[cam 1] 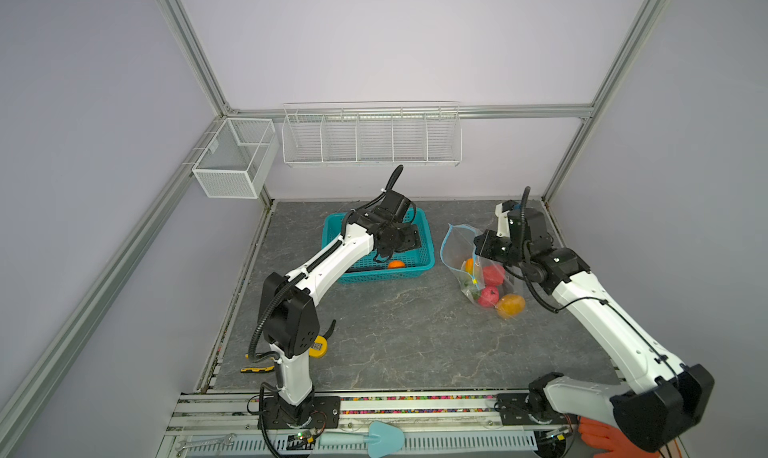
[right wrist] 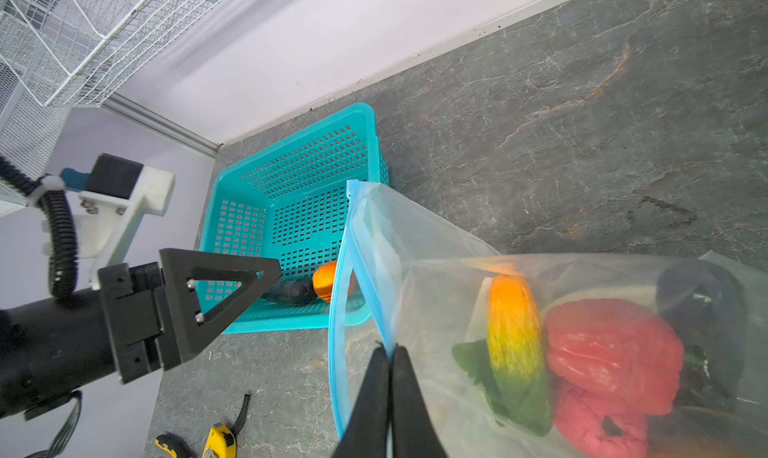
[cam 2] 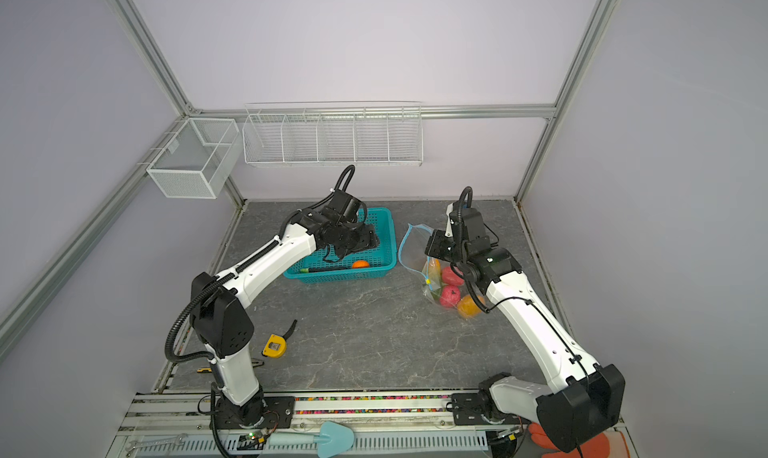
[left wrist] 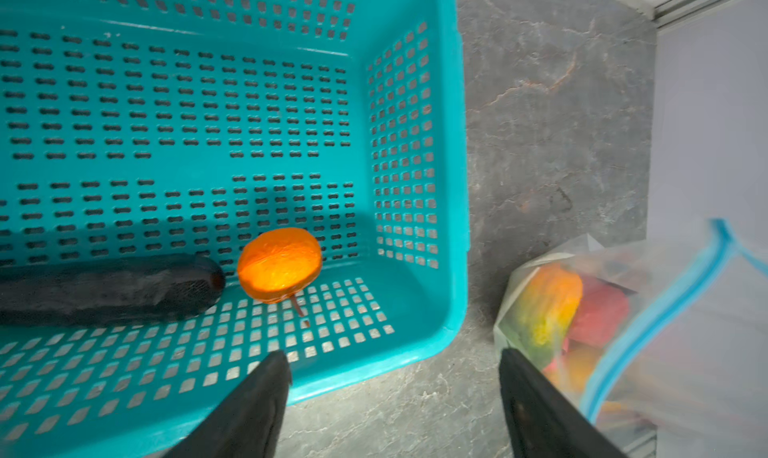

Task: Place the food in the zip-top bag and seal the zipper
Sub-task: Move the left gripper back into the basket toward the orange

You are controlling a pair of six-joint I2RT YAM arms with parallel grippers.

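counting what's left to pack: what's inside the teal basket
An orange fruit and a long dark vegetable. In both top views the left arm hides much of the basket.

My grey, veined tabletop (cam 1: 395,335) carries a teal basket (cam 1: 409,273) near the middle of its back edge. A clear bag (cam 1: 457,248) sits just right of the basket, toward the back right corner, its filled bottom resting on the surface while its mouth stands up. Near the front left corner lies a yellow tape measure (cam 2: 275,346), its black strap trailing toward the middle, and a yellow-and-black tool (cam 1: 257,368) lies by the left edge just in front of it.
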